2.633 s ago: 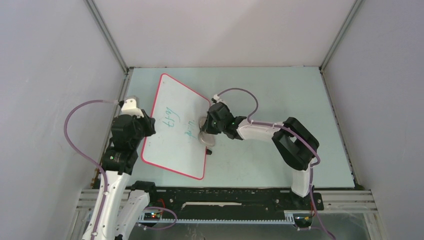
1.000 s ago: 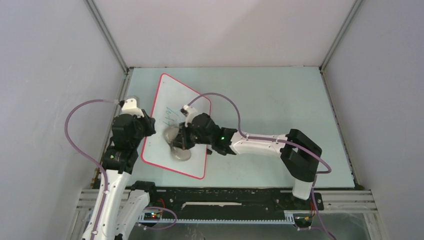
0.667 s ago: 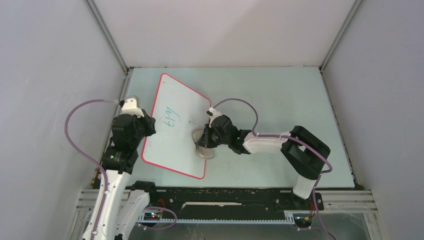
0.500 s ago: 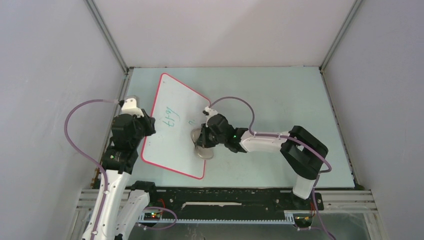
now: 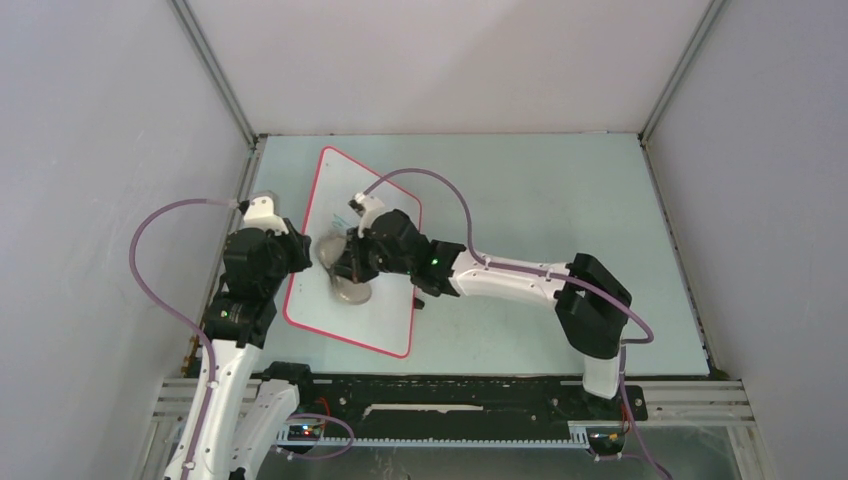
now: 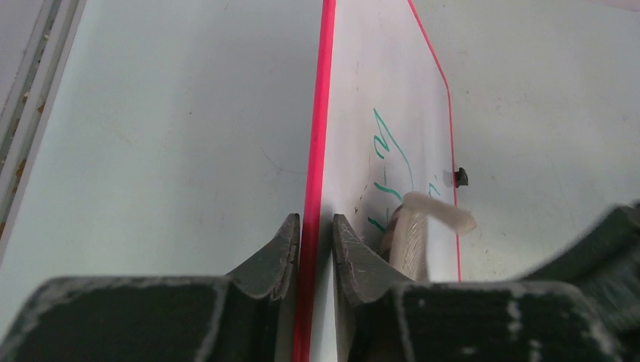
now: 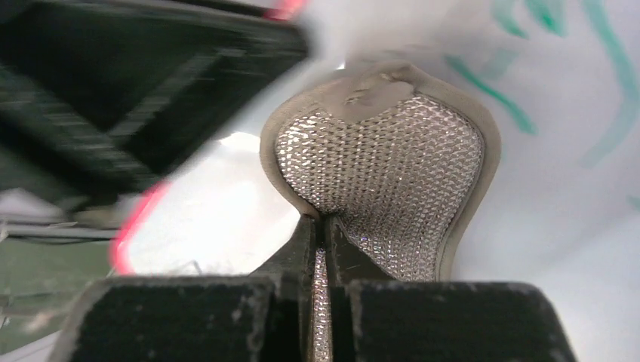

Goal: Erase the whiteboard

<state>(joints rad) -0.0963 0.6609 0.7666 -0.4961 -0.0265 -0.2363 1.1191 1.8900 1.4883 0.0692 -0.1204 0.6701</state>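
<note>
Currently: whiteboard (image 5: 372, 315) sits left of centre, top view, left gripper (image 6: 316, 230) pinching its red rim (image 6: 315, 136), right gripper (image 7: 321, 226) clamped on the cloth (image 7: 381, 162). Risk I see: hard wiping could yank it free, leaving green writing (image 7: 494, 98).

You have a pale green table (image 5: 560, 190) boxed in by plain white walls (image 5: 450, 60) on its left, far and right sides, with aluminium struts (image 5: 212, 75) rising from the two far corners. A grey cloth pad (image 5: 347, 278) sits toward the table's left edge, about midway between far and near. Close up, it shows a knobbly mesh face with a smooth pale border. A black rail (image 5: 450, 392) runs along the near edge.
</note>
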